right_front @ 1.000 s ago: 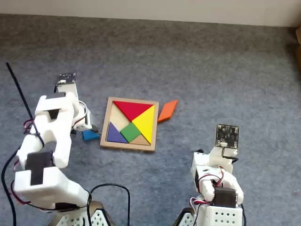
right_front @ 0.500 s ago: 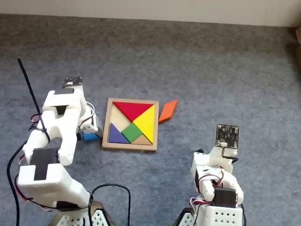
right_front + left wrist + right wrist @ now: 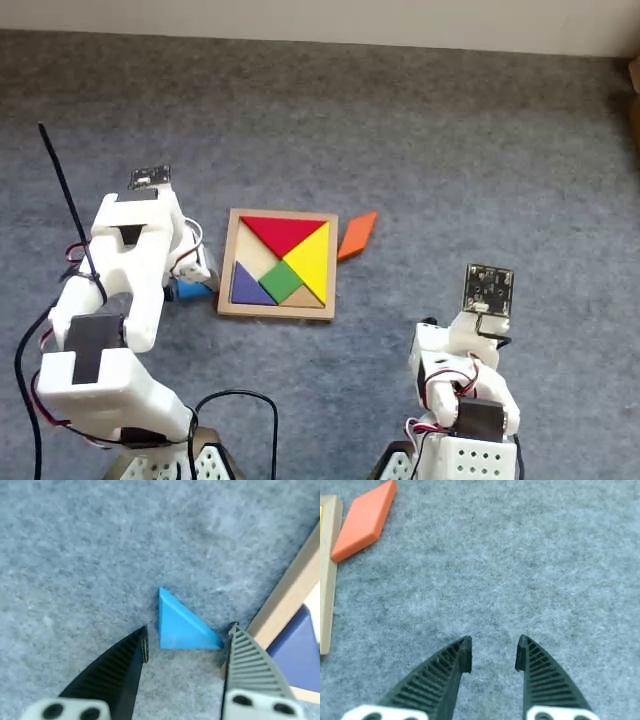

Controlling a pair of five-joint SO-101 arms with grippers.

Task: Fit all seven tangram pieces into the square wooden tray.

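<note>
blue triangle [image 3: 181,626], likely stiff, light and thin, lies on carpet [image 3: 75,540] between the spread jaws of the left gripper [image 3: 188,630], best pinched across its straight edges.

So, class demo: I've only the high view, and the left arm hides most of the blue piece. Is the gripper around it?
Observer: Yes. The left gripper is open, its fingers either side of the blue piece on the carpet.
Operator: Anything close by?
Observer: The tray rim lies just beyond one finger.
Operator: And the other arm?
Observer: The right gripper is open over bare carpet, the orange piece farther off.
</note>
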